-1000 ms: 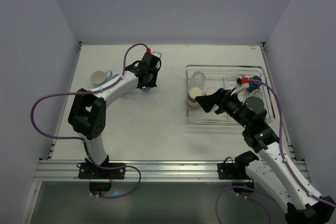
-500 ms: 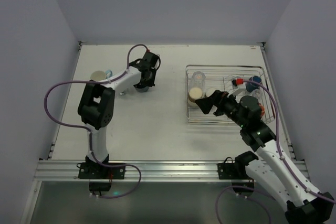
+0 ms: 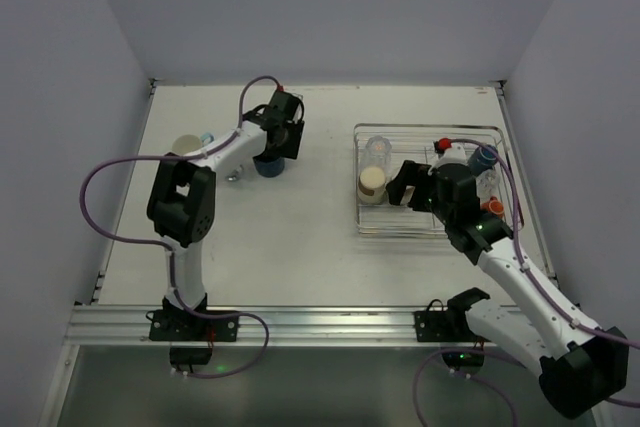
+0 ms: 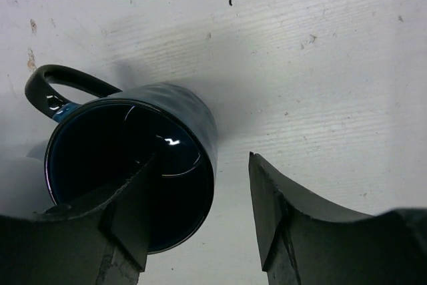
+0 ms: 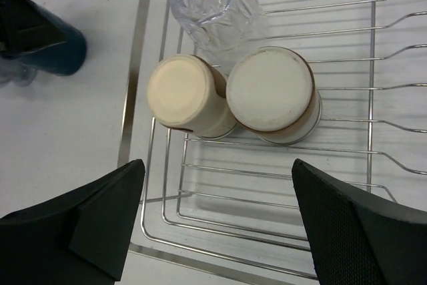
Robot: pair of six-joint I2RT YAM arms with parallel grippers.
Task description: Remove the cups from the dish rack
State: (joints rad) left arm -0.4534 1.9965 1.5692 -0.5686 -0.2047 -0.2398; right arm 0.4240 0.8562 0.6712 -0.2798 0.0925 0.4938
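Note:
A dark navy mug [image 3: 266, 167] stands upright on the table left of the dish rack [image 3: 430, 232]; it also shows in the left wrist view [image 4: 133, 158]. My left gripper [image 3: 272, 154] is open [image 4: 200, 211], with one finger inside the mug and the other clear of its wall. My right gripper [image 3: 402, 185] hangs wide open and empty [image 5: 220, 225] over the rack's left end [image 5: 132, 98]. Below it are two upside-down cream cups [image 5: 187, 95] [image 5: 272, 91] and a clear glass tumbler [image 5: 213, 5]. A blue cup [image 3: 484, 157] and an orange cup [image 3: 493, 205] sit at the rack's right end.
A light blue mug [image 3: 185, 144] stands on the table at the far left, partly behind my left arm. Walls close the table on the left, back and right. The rack's plate prongs run along its right half.
My left gripper has set the navy mug down on the table and opened. My right gripper has moved further in over the rack's left end.

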